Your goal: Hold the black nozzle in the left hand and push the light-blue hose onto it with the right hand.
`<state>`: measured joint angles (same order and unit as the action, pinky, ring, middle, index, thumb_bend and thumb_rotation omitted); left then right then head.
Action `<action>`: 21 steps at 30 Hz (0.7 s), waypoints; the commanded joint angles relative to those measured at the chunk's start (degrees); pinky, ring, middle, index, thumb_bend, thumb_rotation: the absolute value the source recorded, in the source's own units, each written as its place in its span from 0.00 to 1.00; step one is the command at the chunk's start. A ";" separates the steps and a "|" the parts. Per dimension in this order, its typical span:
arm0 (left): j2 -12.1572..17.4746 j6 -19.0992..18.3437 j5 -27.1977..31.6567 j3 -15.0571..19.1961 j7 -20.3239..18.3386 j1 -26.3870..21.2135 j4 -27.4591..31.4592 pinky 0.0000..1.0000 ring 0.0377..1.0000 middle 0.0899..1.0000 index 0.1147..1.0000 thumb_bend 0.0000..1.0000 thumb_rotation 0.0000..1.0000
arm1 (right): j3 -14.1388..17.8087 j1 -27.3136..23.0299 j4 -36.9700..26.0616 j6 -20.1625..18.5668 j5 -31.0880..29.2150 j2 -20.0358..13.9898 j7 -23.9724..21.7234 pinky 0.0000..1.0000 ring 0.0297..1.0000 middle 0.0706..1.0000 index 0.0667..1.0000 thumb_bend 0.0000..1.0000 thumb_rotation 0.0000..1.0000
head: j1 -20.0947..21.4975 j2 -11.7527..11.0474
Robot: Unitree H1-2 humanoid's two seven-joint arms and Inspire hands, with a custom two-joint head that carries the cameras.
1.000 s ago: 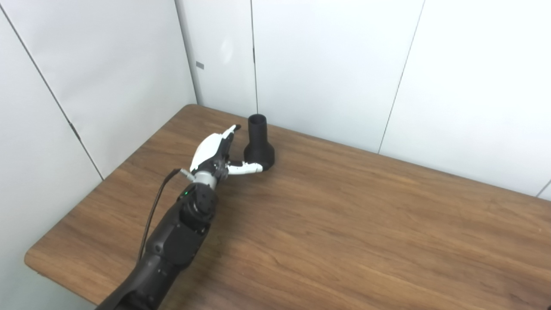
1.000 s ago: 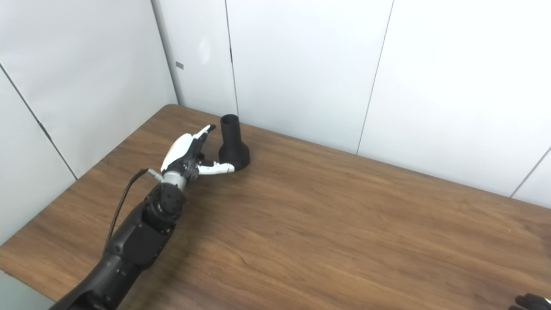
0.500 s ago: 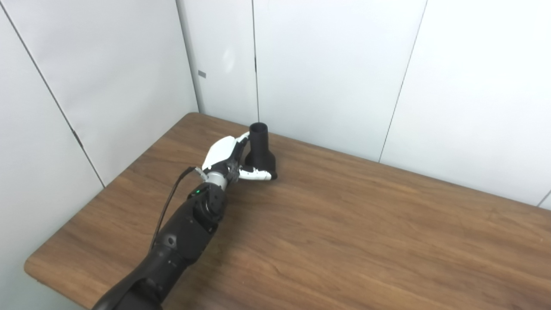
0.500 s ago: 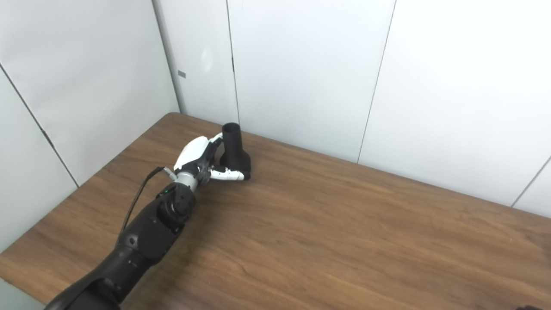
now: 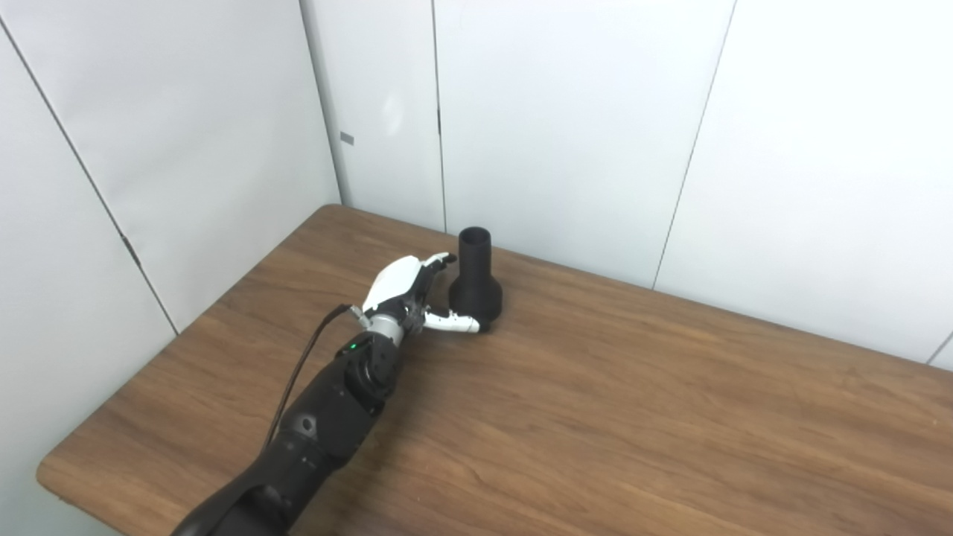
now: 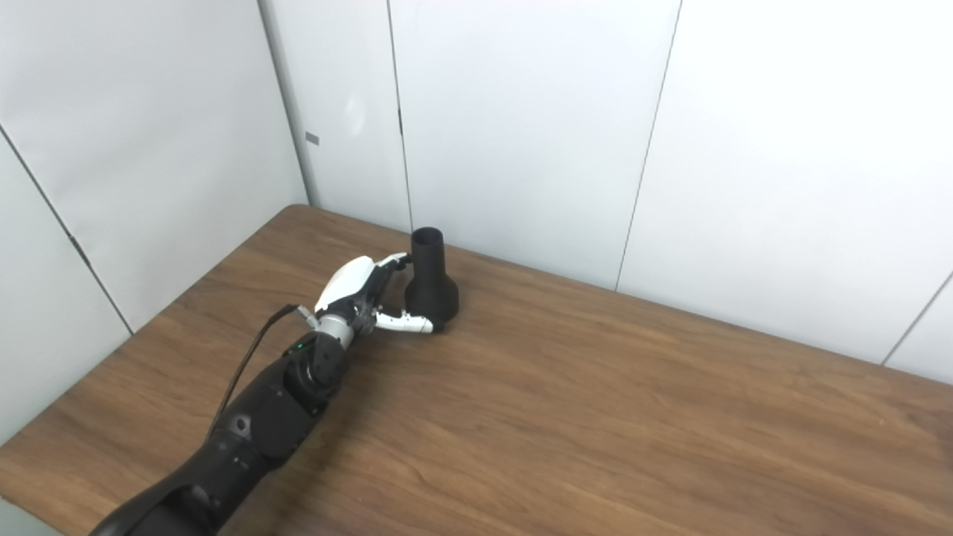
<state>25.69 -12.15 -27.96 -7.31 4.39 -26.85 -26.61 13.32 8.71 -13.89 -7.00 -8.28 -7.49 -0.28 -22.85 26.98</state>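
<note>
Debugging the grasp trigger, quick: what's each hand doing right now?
Left hand: open, fingers apart around the black nozzle standing on the table, not closed on it.
Right hand: not in view.

Black nozzle [image 5: 476,286], white-and-black hand [image 5: 412,295], brown wood-grain table [image 5: 633,417].

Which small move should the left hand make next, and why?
Probably close around the black nozzle. The left hand is beside it, thumb at the wide base and fingers near the neck, but not yet wrapped. The nozzle stands upright on the table.
</note>
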 commanded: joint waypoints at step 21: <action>0.42 1.36 -6.68 -6.31 0.79 0.72 -1.70 1.00 0.84 0.84 0.84 1.00 0.36 | 0.55 0.62 -4.17 0.37 -0.59 -1.85 -0.14 0.53 0.63 0.62 0.58 0.29 0.43 | 0.90 0.80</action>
<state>27.14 -10.73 -34.70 -12.29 7.62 -26.86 -27.36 13.43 9.80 -15.68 -7.56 -8.50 -8.53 -0.24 -21.88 27.77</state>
